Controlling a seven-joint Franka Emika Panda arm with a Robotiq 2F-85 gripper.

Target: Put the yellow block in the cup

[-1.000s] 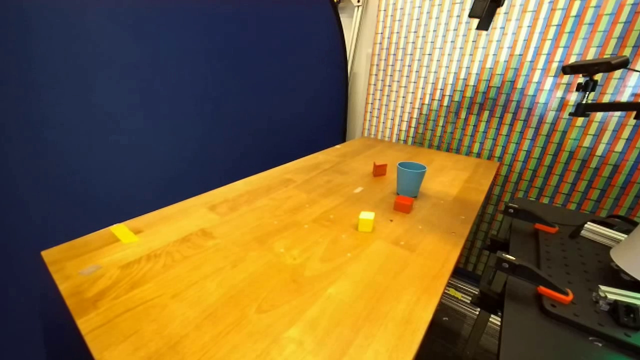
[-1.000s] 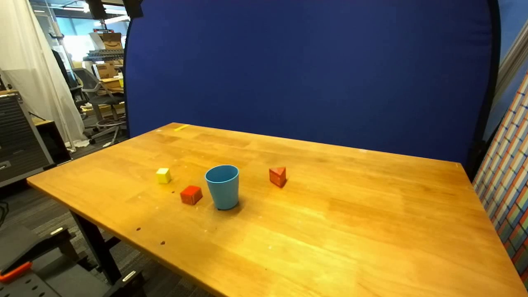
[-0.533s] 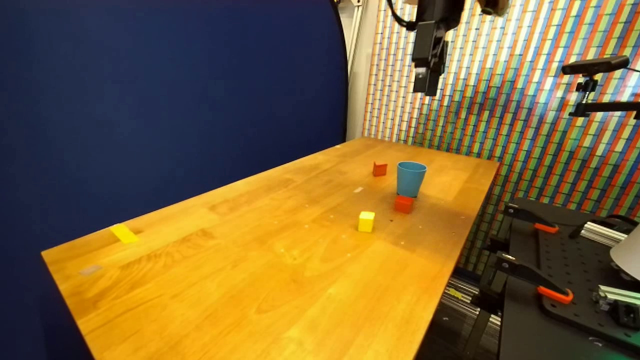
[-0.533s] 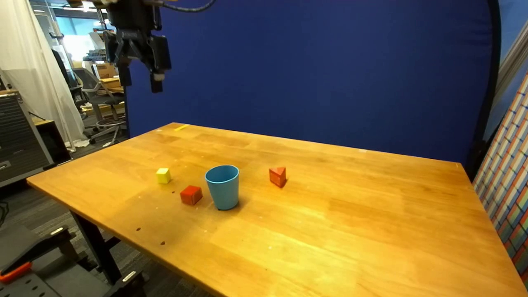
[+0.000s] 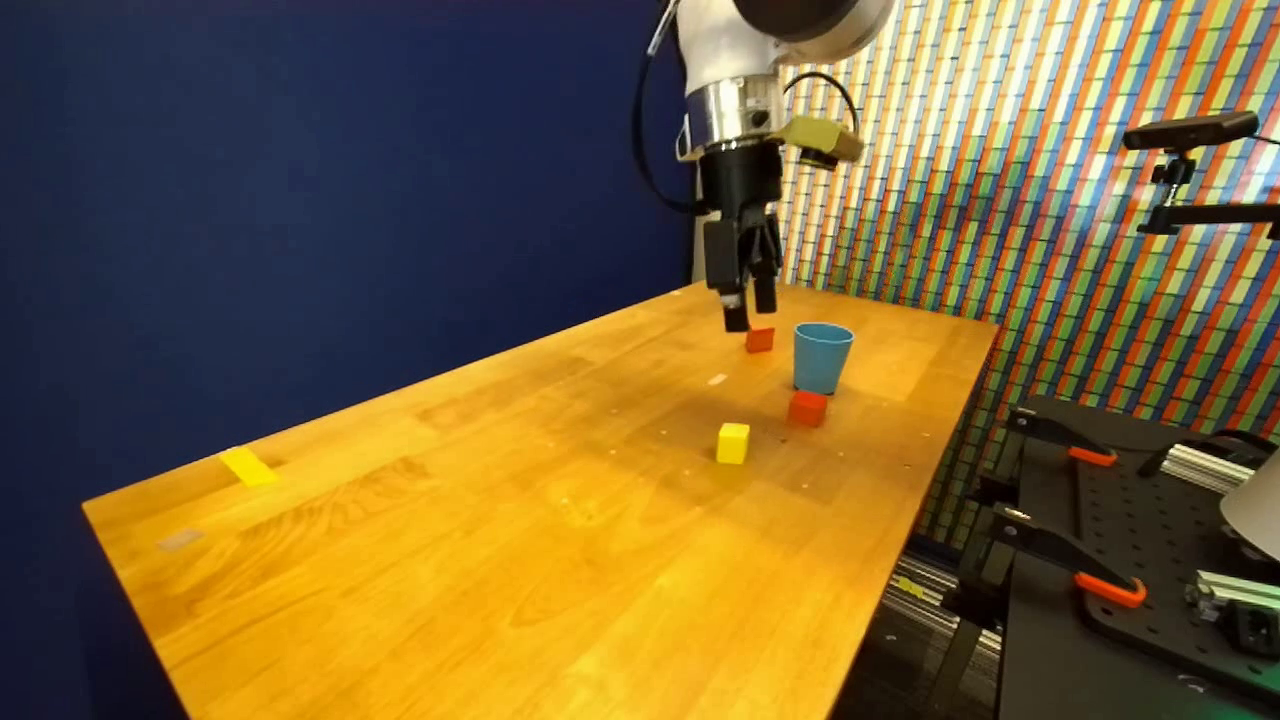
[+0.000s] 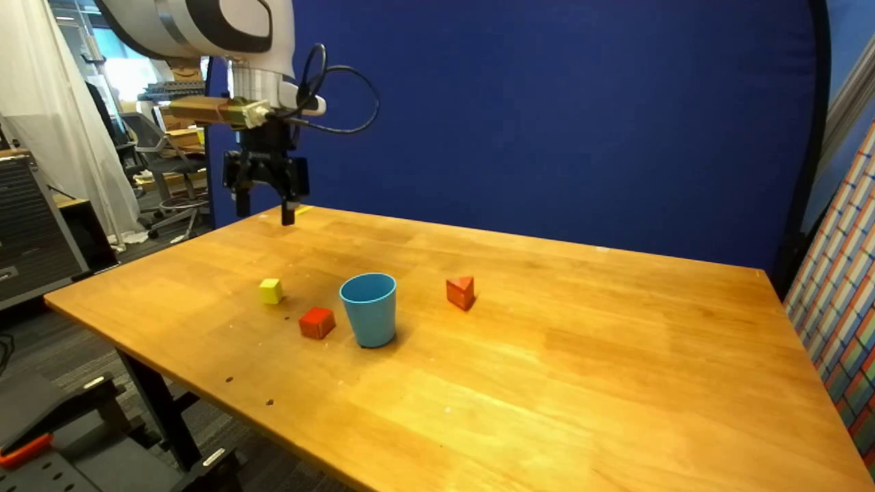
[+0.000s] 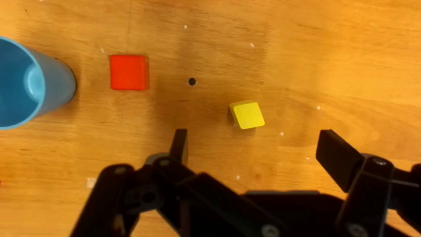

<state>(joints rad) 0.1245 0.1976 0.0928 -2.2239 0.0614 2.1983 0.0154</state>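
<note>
The yellow block sits on the wooden table in both exterior views. In the wrist view, the yellow block lies slightly turned, beyond the fingertips and between their lines. The light-blue cup stands upright on the table, also in an exterior view. In the wrist view the cup is cut by the left edge, and its visible inside looks empty. My gripper is wide open with nothing between its fingers. It hangs above the table, well clear of the block, in both exterior views.
A red block sits between the yellow block and the cup, close to the cup. An orange-red triangular block stands on the cup's far side. A flat yellow tape strip lies near the table edge. A dark blue screen stands behind.
The arm has come down into view from above the table and moved over toward the yellow block. The gripper stays open. The blocks and the cup have not moved.
</note>
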